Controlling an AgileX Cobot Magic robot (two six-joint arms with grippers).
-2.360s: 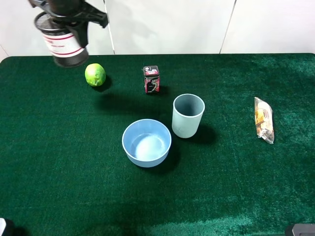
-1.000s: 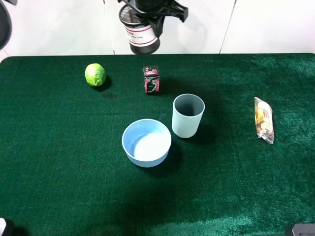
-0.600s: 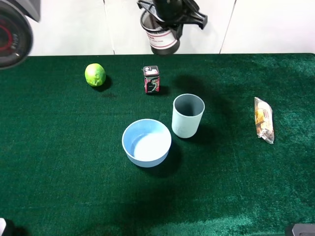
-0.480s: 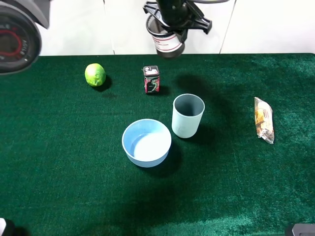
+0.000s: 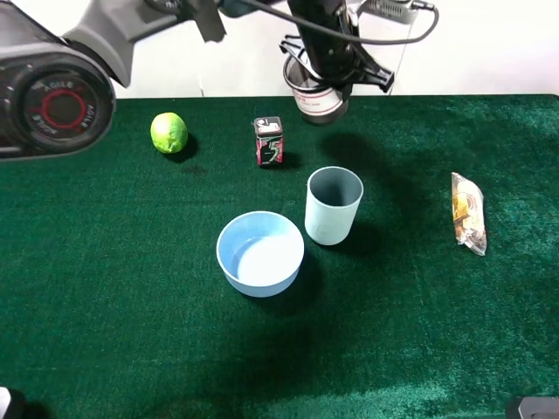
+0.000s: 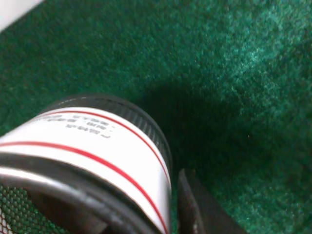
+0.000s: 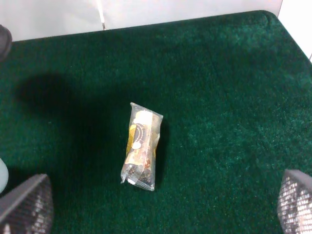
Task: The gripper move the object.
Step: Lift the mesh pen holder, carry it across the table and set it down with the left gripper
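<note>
Pen cup [image 5: 317, 94], black wire mesh with a white band edged in red, hangs in the left gripper [image 5: 334, 72] over the far edge of the green table [image 5: 131, 305], its shadow falling apart from it on the cloth (so it is judged to be off the surface). The claw is clamped on the cup near its rim. In the left wrist view one finger [image 6: 195, 214] lies against the outside of the wall. The right gripper [image 7: 158, 207] waits with its fingers spread wide, holding nothing, well back from the snack packet [image 7: 140, 146] at the table's right side.

The step in hand looks like the carry. Nothing shows where the cup is to go. Doing it well means keeping the cup level and high enough to pass the small dark box [image 5: 269, 140] and the grey-blue cup [image 5: 333, 206], both near its path. It should then come down upright on bare cloth, well away from the blue bowl [image 5: 259, 253] and the lime [image 5: 169, 132]. The grip is best released only once the base sits flat, since a light mesh cup held by the rim could tip.

The cup's band carries lines of small dark print, too fine to read. The box shows what looks like a large numeral 5 among red marks. The packet's printing cannot be made out.
</note>
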